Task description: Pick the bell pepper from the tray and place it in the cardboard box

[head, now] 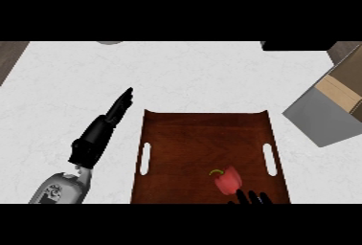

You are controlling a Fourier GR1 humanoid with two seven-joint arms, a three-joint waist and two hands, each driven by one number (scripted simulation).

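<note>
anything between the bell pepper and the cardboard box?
Head view: nothing but tray floor and rim, then bare counter, between bell pepper and cardboard box.

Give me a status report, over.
Left hand open, left of tray. Right hand at tray's near edge, close to bell pepper. It lies on tray. Nothing blocks way to cardboard box.

The counter (pixel 191 72) has a white, faintly marbled top that fills most of the view. A dark brown wooden tray (pixel 198 139) lies flat on it at the near edge, a little right of the middle, its long sides running away from that edge and a pale slot cut near each long side. A cardboard box (pixel 341 88) sits at the right edge toward the far corner, turned at an angle, well apart from the tray. At the far edge a small grey object (pixel 108 42) and a dark object (pixel 297 45) are cut off.
</note>
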